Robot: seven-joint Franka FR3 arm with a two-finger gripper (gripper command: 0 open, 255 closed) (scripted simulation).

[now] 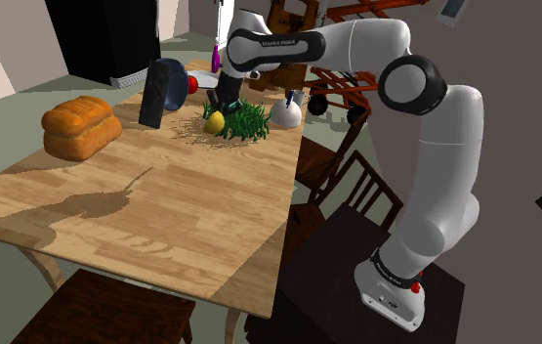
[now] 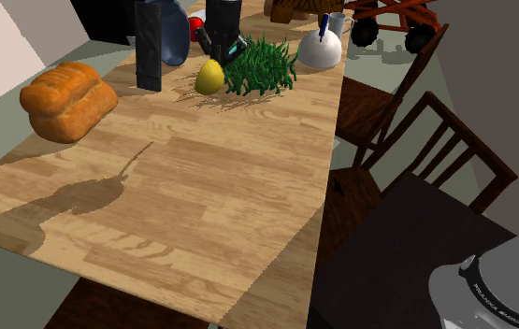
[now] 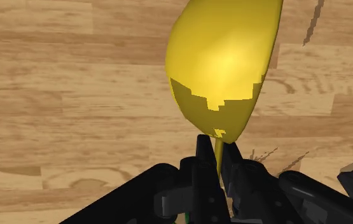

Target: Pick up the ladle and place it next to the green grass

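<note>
yellow ladle (image 1: 215,121) hung bowl-down from the gripper (image 1: 224,102) in the shoulder view, at the far end of the wooden table (image 1: 161,225). it sat just beside the green grass (image 1: 250,121), on that view's left of the tuft. arm reached over from the stand w/ the hand pointing down. bread loaf (image 1: 81,127) lay well apart toward that view's left. a dark upright slab (image 1: 158,93) stood near the ladle, farther up the table.

second exterior view: ladle (image 2: 210,77) was low at the table, bowl touching or nearly touching the edge of the green grass (image 2: 263,65). couldn't tell if it rested on the wood or hovered just above. gripper (image 2: 222,39) was directly over it. a white domed thing (image 2: 322,50) sat on the other side of the tuft.

wrist view: fingers (image 3: 203,153) were clamped on the thin yellow handle, w/ the ladle (image 3: 222,63) bowl hanging below over wood grain. so the tool was grasping the ladle, not released.

judgement: pick-up & carry looked done; this was the placing step, approx at its end. next move prob called for a small descent till the bowl took the table, then parting the jaws & lifting straight up so the handle wasn't dragged. handle would likely tip once freed, so it needed room to fall beside the tuft.
</note>
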